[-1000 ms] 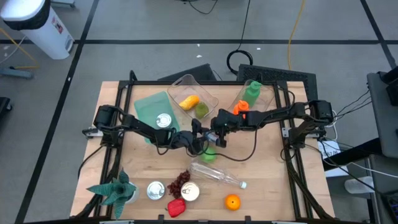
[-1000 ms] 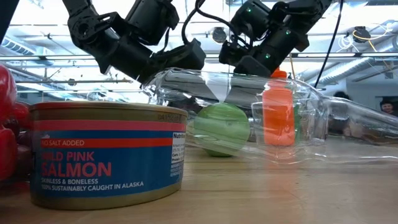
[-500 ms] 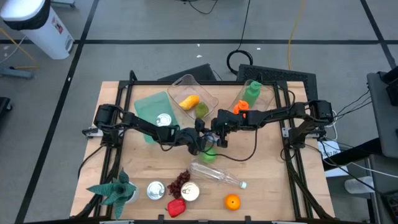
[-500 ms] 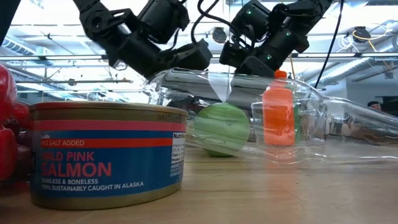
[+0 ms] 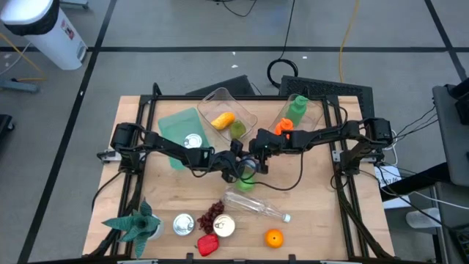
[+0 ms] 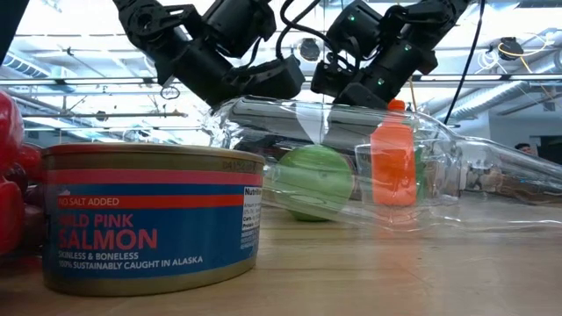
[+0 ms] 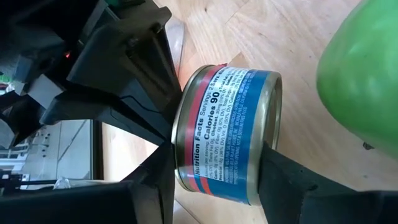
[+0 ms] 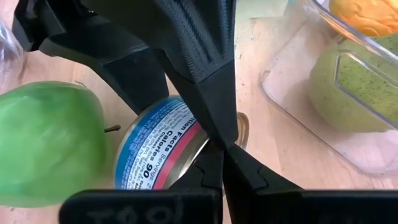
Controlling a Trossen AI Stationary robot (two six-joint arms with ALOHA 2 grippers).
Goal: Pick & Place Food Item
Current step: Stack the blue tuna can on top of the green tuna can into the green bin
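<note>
Straddling a blue-labelled can [image 7: 227,134] at the worktop's centre, the left end effector [image 7: 214,186] has one finger on either side of it; the fingers already hold the can. The right end effector [image 8: 221,155] hangs clenched and empty at the can's 3 o'clock, its fingertips just over the rim. A green apple [image 5: 246,180] lies just beside the can, toward 5 o'clock. Farther out, a clear tub [image 5: 245,114] at 12 o'clock holds a yellow item and a green one, and a clear bottle [image 5: 256,204] lies at 6 o'clock. As I judge it, the pick is already made: the can is held above the wooden worktop [image 5: 315,220], so carrying and placing remain.
</note>
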